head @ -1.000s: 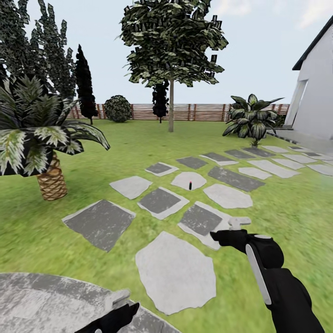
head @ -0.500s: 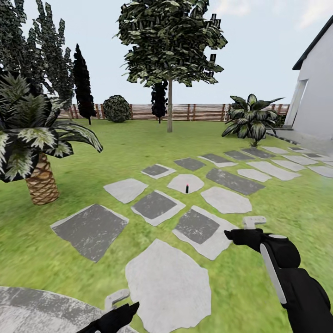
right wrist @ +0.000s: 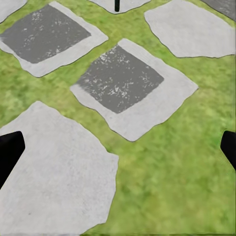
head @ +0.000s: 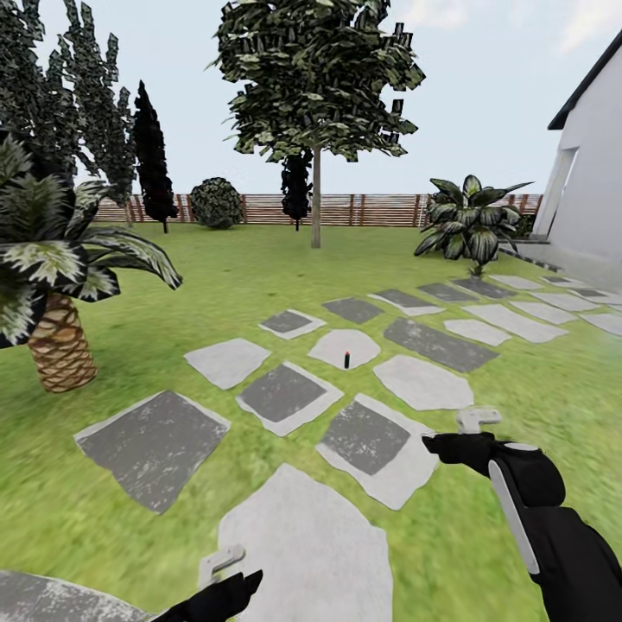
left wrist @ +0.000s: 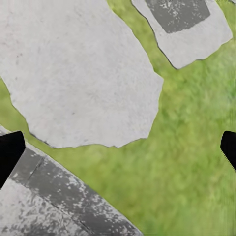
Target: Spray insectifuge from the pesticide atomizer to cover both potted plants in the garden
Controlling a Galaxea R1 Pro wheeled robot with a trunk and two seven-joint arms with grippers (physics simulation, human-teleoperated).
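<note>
The pesticide atomizer (head: 346,359) stands upright as a small dark bottle on a pale round stepping slab (head: 344,347) mid-lawn, and its dark base shows in the right wrist view (right wrist: 117,5). One potted plant (head: 471,226), a rosette of broad pointed leaves, stands far off at the right by the house; its pot is too small to make out. My right gripper (head: 458,432) hangs open over the grass, well short of the bottle. My left gripper (head: 231,572) is open low over a big pale slab (left wrist: 73,69). Nothing lies between either gripper's fingers.
A scaly-trunked palm (head: 56,345) stands at the left. Grey and dark stepping slabs (head: 281,393) cross the lawn toward a white house wall (head: 592,164). A tall tree (head: 315,207), dark conifers and a brown slat fence (head: 380,209) close the far side.
The whole view has shifted: the palm slid left and the slabs drew nearer, so the camera has moved forward. Both arms hold about the same pose.
</note>
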